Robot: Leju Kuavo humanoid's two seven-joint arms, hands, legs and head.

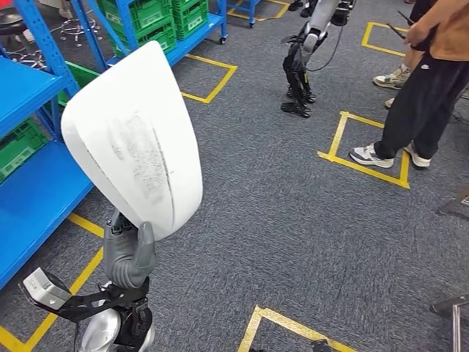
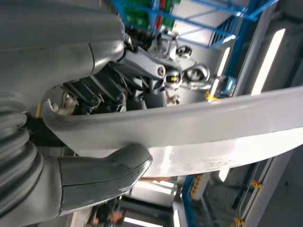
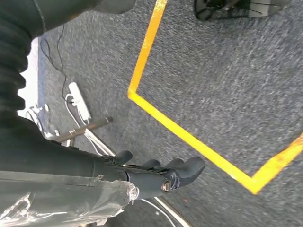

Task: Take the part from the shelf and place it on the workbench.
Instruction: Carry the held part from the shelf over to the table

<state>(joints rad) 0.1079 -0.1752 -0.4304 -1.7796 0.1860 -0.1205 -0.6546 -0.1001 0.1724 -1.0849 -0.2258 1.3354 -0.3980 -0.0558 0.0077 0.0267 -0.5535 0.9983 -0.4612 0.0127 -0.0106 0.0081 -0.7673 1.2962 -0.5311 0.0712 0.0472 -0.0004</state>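
Currently, the left hand (image 1: 128, 257) grasps the white part (image 1: 135, 139) at its lower edge and holds it upright, raised above the grey carpet (image 1: 265, 220). In the left wrist view, the thick grey thumb (image 2: 103, 177) presses one face of the part (image 2: 200, 127) while the darker fingers (image 2: 107, 90) bear on the opposite face. The part is a broad, curved panel with a scuffed grey patch across its middle. It is clear of the blue shelf (image 1: 33, 183), which stands beside it on the left-hand side of the part; green crates (image 1: 152, 18) sit on the shelf levels beyond the part. The right hand (image 3: 168, 172) hangs above the carpet near a yellow floor line (image 3: 192, 137), fingers extended and slightly curled, holding nothing. A white power strip (image 3: 79, 100) lies on the carpet close to that hand. Well apart from the part, to its right, a person (image 1: 426, 88) stands at a yellow floor marking (image 1: 365, 158), and another robot's arm hangs over the carpet further back.
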